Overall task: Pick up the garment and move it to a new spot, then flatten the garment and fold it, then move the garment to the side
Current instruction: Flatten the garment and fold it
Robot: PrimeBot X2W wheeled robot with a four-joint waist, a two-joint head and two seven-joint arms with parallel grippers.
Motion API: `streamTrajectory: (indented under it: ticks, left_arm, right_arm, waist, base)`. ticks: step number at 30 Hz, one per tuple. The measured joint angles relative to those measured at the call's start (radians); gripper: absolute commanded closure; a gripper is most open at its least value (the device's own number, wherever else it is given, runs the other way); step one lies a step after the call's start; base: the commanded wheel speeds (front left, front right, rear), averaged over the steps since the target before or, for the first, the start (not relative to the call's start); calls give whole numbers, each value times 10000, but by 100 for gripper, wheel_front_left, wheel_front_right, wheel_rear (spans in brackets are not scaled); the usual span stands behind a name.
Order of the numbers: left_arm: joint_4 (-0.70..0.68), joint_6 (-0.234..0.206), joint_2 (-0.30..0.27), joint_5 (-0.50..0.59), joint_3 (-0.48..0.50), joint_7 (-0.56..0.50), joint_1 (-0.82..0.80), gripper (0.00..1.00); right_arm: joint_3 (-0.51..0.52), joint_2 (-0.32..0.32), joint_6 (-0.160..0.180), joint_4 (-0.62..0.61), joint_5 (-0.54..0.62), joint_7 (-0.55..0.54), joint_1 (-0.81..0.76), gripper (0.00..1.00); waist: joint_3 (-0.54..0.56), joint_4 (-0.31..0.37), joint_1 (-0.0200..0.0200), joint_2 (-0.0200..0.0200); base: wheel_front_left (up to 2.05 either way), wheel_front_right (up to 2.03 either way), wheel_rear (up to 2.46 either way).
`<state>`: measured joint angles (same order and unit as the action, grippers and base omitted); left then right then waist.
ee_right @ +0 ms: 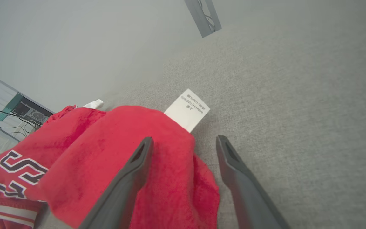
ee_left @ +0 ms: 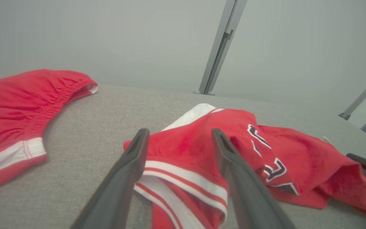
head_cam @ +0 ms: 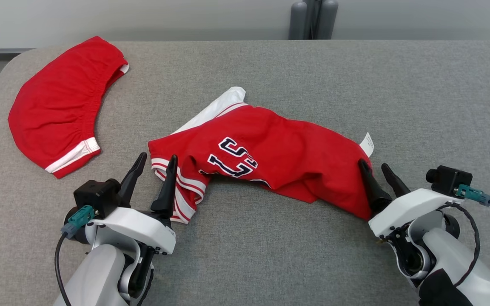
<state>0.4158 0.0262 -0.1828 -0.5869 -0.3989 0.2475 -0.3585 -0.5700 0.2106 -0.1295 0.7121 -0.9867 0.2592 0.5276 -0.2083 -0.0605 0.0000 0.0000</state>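
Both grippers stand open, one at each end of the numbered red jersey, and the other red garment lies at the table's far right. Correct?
Not quite. The head view shows the other red garment at the far left of the table, not the right. The rest holds: left gripper and right gripper stand open, one at each end of the jersey.

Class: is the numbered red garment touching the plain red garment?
Apart. The head view shows bare grey table between the numbered garment and the plain red garment.
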Motion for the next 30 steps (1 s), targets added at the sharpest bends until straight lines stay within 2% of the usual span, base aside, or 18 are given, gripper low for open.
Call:
streamTrajectory:
  ticks: [7, 9, 10, 11, 17, 21, 23, 24, 28, 30]
  left_arm:
    - [-40, -13, -10, 0, -40, -4, -62, 0]
    - [-38, -61, -12, -4, -38, -4, -129, 0]
    - [-40, -67, -15, -6, -35, -4, -146, 0]
    - [-31, -69, -13, -17, -40, -4, -144, 0]
    - [71, -79, 0, -54, -50, -2, -144, 0]
    - [119, -92, 10, -96, -56, 8, -138, 0]
    - [127, -92, 13, -119, -67, 10, -132, 0]
    - [127, -92, 17, -121, -67, 12, -128, 0]
    - [121, -94, 23, -134, -86, 38, -72, 0]
    - [107, -96, 29, -134, -100, 38, 6, 0]
  right_arm:
    - [-585, 92, 0, 228, -1442, -291, 438, 1]
    - [-767, 111, 0, 196, -1733, -284, 499, 60]
    - [-861, 140, 0, 194, -1831, -278, 538, 73]
    - [-926, 171, 0, 186, -1960, -251, 573, 100]
    - [-1337, 380, 0, 136, -2364, -115, 593, 100]
    - [-1348, 587, 0, 65, -2186, -19, 666, 100]
    - [-855, 740, 0, -155, -1831, -6, 732, 100]
    - [-144, 984, -2, -476, -1110, 27, 834, 100]
    - [1360, 1187, -2, -1427, 807, 40, 743, 100]
    - [2067, 1327, 0, -2144, 2171, 52, 596, 100]
  waist:
    - [-174, -163, 0, 0]
    - [-188, -190, 0, 0]
    - [-190, -197, 0, 0]
    - [-188, -202, 0, 0]
    - [-98, -186, 0, 0]
    - [38, -120, 0, 0]
    - [115, -73, 0, 0]
    - [178, -17, 0, 0]
    - [267, 92, 0, 0]
    - [277, 141, 0, 0]
  base:
    - [0, 0, 0]
    - [0, 0, 0]
    - [0, 0, 0]
    - [0, 0, 0]
    - [0, 0, 0]
    - [0, 0, 0]
    - [0, 0, 0]
    - [0, 0, 0]
    - [0, 0, 0]
    - [0, 0, 0]
